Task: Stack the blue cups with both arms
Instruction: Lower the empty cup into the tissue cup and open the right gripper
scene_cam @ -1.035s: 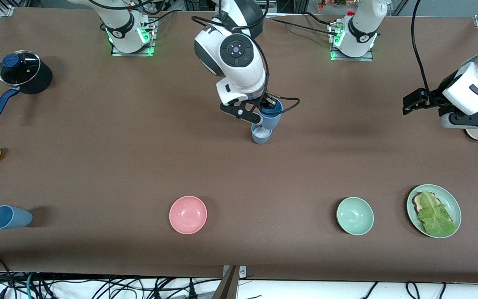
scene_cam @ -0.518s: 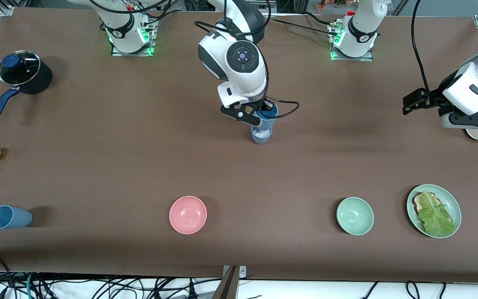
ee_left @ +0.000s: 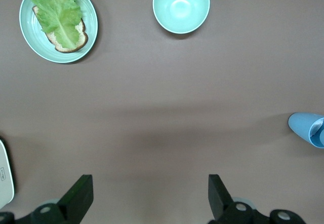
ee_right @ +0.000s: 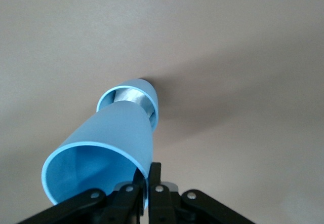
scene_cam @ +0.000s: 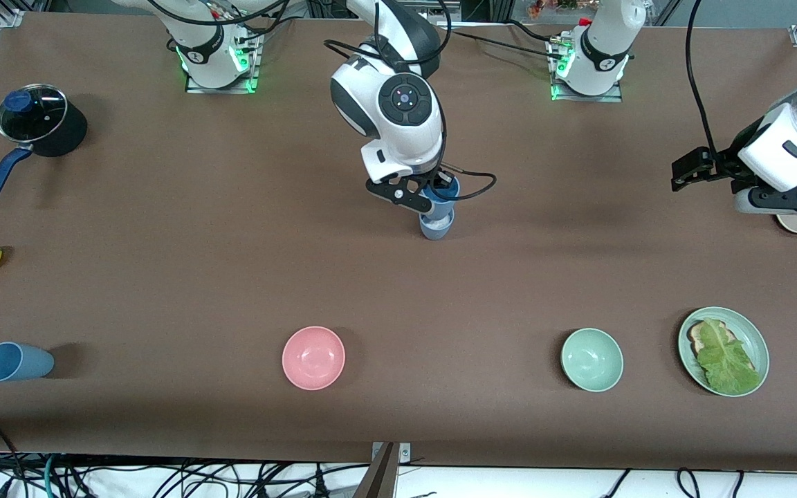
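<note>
A: The brighter blue cup (scene_cam: 442,201) hangs in the right gripper (scene_cam: 433,197), jaws pinched on its rim. Its base is entering the mouth of the duller blue cup (scene_cam: 436,226), which stands upright mid-table.

B: Is it seated?

A: Not yet, judging by the right wrist view: the held cup (ee_right: 104,155) tilts, with only its narrow end inside the lower one (ee_right: 132,98). It seems to need lowering and releasing.

B: And the left gripper (scene_cam: 699,168)?

A: It waits over the left arm's end of the table, jaws wide open and empty.

B: Any more cups?

A: A third blue cup (scene_cam: 14,362) lies on its side near the front camera, at the right arm's end, well apart from the pair. It probably remains to be stacked.

B: Other things?

A: A pink bowl (scene_cam: 313,357), a green bowl (scene_cam: 591,360) and a plate (scene_cam: 758,340) of lettuce on toast, all nearer the camera.
</note>
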You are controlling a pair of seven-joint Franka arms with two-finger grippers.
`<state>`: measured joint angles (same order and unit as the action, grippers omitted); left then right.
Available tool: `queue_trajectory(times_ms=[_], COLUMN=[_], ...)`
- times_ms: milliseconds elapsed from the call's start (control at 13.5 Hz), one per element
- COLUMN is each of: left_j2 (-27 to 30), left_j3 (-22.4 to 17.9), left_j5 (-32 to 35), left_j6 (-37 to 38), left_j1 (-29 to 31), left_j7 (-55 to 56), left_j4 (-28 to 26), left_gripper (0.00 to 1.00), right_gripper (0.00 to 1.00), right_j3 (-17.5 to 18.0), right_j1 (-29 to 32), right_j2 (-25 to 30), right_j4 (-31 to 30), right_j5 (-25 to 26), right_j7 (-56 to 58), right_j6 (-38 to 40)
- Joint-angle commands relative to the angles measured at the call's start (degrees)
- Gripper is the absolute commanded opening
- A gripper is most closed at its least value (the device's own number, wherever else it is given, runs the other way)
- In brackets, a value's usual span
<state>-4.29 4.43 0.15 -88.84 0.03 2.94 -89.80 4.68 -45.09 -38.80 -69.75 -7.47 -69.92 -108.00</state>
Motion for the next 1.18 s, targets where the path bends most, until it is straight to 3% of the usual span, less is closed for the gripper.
queue_trajectory(times_ms=[0, 518, 592, 666, 740, 814, 1109], left_j2=[1.0, 1.0, 1.0, 1.0, 1.0, 1.0, 1.0], left_j3=[0.1, 0.2, 0.4, 0.4, 0.3, 0.2, 0.1], left_j5=[1.3, 1.3, 1.3, 1.3, 1.3, 1.3, 1.3], left_j6=[0.7, 0.7, 0.7, 0.7, 0.7, 0.7, 0.6], left_j1=[0.2, 0.1, 0.1, 0.1, 0.1, 0.1, 0.2], left_j7=[-0.1, -0.1, 0.0, 0.0, 0.0, 0.0, 0.0], left_j4=[-0.7, -0.6, -0.6, -0.6, -0.6, -0.6, -0.8], left_gripper=[1.0, 1.0, 1.0, 1.0, 1.0, 1.0, 1.0], right_gripper=[0.0, 0.0, 0.07, 0.53, 0.8, 1.0, 1.0], right_j3=[-0.3, -0.4, -0.4, -0.4, -0.5, -0.6, -0.8], right_j1=[-0.3, -0.2, 0.0, 0.2, 0.3, 0.3, 0.8], right_j2=[-0.6, -2.0, -1.8, -1.7, -1.5, -1.4, 0.6], right_j4=[0.0, 0.0, 0.0, 0.0, 0.0, 0.1, 0.2], right_j5=[0.8, 1.3, 1.1, 1.1, 1.1, 1.3, 1.6], right_j7=[-0.1, 0.0, 0.0, 0.1, 0.0, -0.2, 0.4], right_j6=[-1.5, -3.2, -3.1, -3.1, -3.0, -2.7, -0.6])
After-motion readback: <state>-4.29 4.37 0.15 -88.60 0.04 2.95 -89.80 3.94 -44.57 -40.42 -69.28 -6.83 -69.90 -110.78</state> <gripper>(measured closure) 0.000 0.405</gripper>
